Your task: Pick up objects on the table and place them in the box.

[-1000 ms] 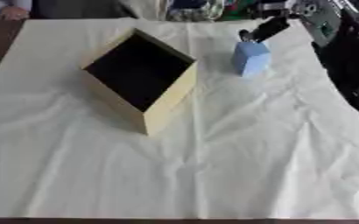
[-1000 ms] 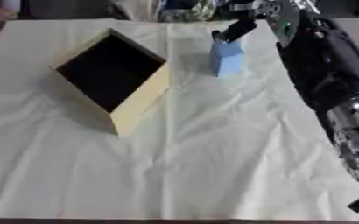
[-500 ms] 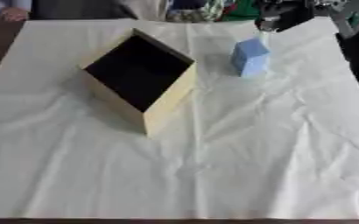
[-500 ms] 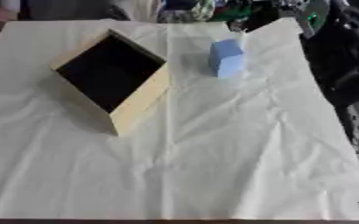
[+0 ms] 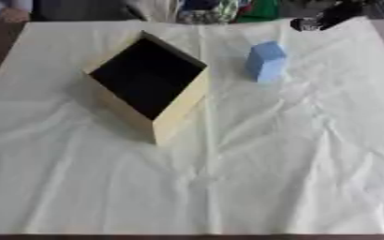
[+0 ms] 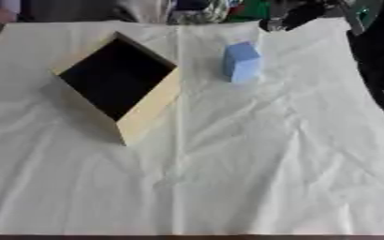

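A tan open box [image 5: 180,111] with a dark inside lies turned diamond-wise at the centre left of the cloth. To its right, near the far edge, a light blue block [image 5: 266,62] stands on the cloth with nothing touching it. My right hand [image 6: 292,18] is a dark, blurred shape hovering past the far right edge of the cloth, up and to the right of the block and clear of it. My left hand shows in no view.
A cream, wrinkled cloth [image 5: 269,168] covers the table. My black right arm [image 6: 381,61] runs down the right edge of the right eye view. Coloured clutter [image 5: 220,8] lies beyond the far edge.
My right hand, which was at the top of the blue block, has drawn back up and to the right. The block stays standing where it was.
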